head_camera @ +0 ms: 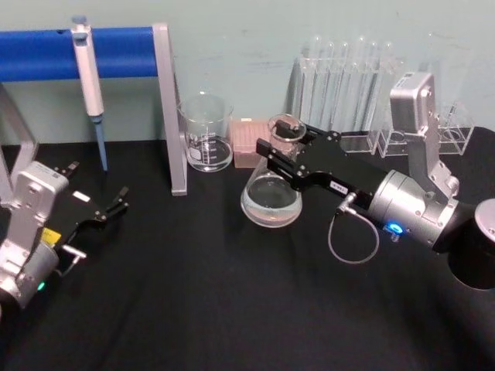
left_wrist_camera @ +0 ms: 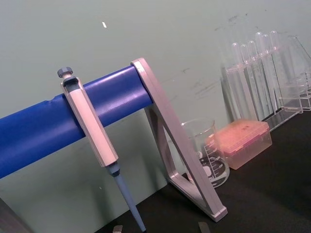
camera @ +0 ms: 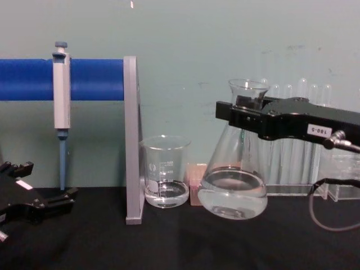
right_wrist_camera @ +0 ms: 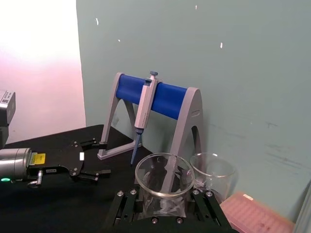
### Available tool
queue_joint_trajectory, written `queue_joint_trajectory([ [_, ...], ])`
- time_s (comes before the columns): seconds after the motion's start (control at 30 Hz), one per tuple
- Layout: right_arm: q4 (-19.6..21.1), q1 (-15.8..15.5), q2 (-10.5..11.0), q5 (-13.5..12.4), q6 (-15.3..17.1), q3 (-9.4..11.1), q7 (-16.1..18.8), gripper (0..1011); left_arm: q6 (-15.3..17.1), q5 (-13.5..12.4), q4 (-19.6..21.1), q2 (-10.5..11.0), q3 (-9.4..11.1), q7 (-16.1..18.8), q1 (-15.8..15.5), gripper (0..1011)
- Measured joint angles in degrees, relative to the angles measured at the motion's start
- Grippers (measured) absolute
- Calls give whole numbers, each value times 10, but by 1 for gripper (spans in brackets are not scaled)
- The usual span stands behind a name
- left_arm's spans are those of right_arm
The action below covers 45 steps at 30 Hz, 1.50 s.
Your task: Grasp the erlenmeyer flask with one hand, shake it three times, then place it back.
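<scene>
Right claw (head_camera: pixel 280 151): clamped on the neck of the erlenmeyer flask (head_camera: pixel 271 202), just under the flared rim, a finger on either side.
Right arm: came in from the right and lay nearly level over the table (head_camera: pixel 193 301), with a grey cable (head_camera: pixel 352 243) looping below the wrist.
Flask position: near the table's middle, hanging below the claw and leaning a little, clear liquid in its wide base; I couldn't tell whether the base touched the table.
Behind the flask: a beaker (head_camera: pixel 206 139) and a pink box (head_camera: pixel 246 143).
Left claw (head_camera: pixel 116 202): fingers spread, holding nothing, low at the far left, well apart from the flask.
</scene>
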<state>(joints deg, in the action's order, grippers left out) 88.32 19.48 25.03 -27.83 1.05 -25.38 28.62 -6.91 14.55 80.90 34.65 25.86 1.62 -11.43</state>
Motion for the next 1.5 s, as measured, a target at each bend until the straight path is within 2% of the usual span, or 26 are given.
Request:
queue_joint_trajectory([
  [1.5,3,-2,2,-1,4,-1,0,449,0,0,0,0,0,0,0,1001],
])
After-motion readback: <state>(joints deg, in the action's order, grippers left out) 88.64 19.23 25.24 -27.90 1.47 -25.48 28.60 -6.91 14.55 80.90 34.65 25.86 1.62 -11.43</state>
